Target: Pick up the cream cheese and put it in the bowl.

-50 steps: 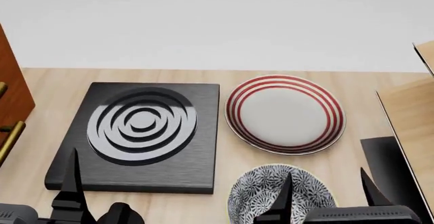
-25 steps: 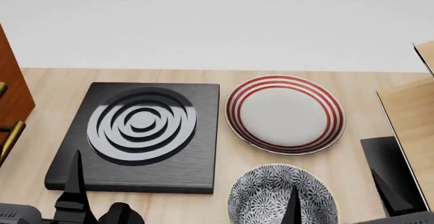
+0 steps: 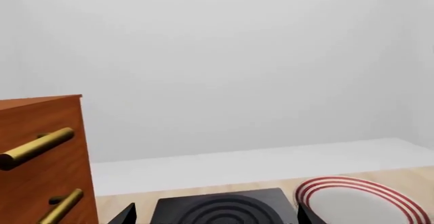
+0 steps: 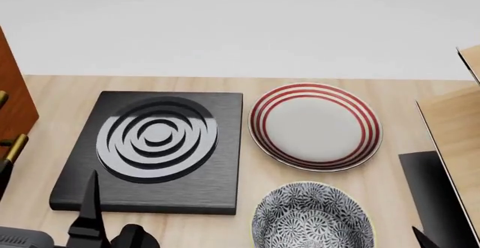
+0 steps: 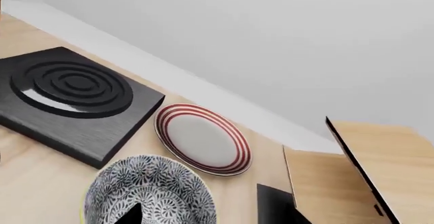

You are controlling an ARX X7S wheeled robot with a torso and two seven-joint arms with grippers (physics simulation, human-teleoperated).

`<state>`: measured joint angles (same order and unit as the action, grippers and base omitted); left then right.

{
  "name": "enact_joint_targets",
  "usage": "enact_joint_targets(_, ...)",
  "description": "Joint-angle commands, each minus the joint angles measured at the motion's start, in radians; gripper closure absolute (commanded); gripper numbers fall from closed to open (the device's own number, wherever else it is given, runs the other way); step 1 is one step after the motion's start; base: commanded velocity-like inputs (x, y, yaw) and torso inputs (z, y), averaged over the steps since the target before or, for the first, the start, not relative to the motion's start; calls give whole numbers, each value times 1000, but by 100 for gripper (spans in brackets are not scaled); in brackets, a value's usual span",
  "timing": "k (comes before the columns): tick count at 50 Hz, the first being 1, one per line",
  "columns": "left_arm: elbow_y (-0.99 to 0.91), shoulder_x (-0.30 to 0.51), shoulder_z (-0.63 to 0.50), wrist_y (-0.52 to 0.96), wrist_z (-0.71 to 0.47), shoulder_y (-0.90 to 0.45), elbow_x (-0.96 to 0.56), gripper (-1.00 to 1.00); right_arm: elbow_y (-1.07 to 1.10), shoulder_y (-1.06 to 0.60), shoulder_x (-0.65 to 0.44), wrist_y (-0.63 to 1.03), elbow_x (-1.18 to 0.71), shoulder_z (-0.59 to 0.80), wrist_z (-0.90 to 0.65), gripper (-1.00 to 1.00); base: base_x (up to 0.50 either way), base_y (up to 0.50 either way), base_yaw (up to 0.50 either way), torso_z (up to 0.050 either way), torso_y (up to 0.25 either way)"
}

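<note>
The cream cheese is out of view in every frame. The bowl (image 4: 311, 217), dark blue-and-white floral, stands on the wooden counter at the head view's lower middle and also shows in the right wrist view as the bowl (image 5: 150, 192). My right gripper (image 5: 215, 219) is open, one dark tip over the bowl's near side and the other beside it; in the head view only a tip of it shows at the bottom right. My left gripper (image 3: 215, 219) is open and holds nothing, near the black block; one of its fingers (image 4: 91, 203) rises at the lower left.
A black block with grey concentric rings (image 4: 154, 147) lies left of the bowl. A white plate with red rings (image 4: 315, 125) sits behind the bowl. A brown cabinet with brass handles (image 3: 40, 158) stands at the far left. Light wooden panels (image 4: 453, 130) and a dark slab (image 4: 424, 183) are at the right.
My right gripper has sunk toward the bottom right of the head view, uncovering the bowl. The left finger shifted slightly right and lower.
</note>
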<state>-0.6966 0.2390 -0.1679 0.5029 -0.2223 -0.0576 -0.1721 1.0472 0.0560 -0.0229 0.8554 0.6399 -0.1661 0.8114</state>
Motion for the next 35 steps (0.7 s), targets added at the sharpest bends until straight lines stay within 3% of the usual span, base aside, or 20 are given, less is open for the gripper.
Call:
enact_joint_targets(1, 34, 5, -24, -33, 14, 20, 8, -100, 0, -2, 23, -10, 81, -50, 176, -100, 0, 0, 0, 0, 0)
enact_joint_targets(8, 35, 7, -21, -34, 8, 20, 3, -100, 0, -69, 23, 37, 203, -54, 346, -100, 0, 0, 0, 0, 0)
enact_joint_targets(12, 38, 8, -21, -32, 3, 18, 3, -100, 0, -8, 23, -45, 222, -54, 395, -100, 0, 0, 0, 0, 0)
enact_joint_targets(24, 47, 12, -25, -35, -8, 13, 4, -100, 0, 76, 23, -109, 64, -105, 436, -100, 0, 0, 0, 0, 0)
enact_joint_targets(35, 48, 16, -31, -33, -14, 11, 1, -100, 0, 38, 23, -103, 105, -130, 556, -100, 0, 0, 0, 0, 0)
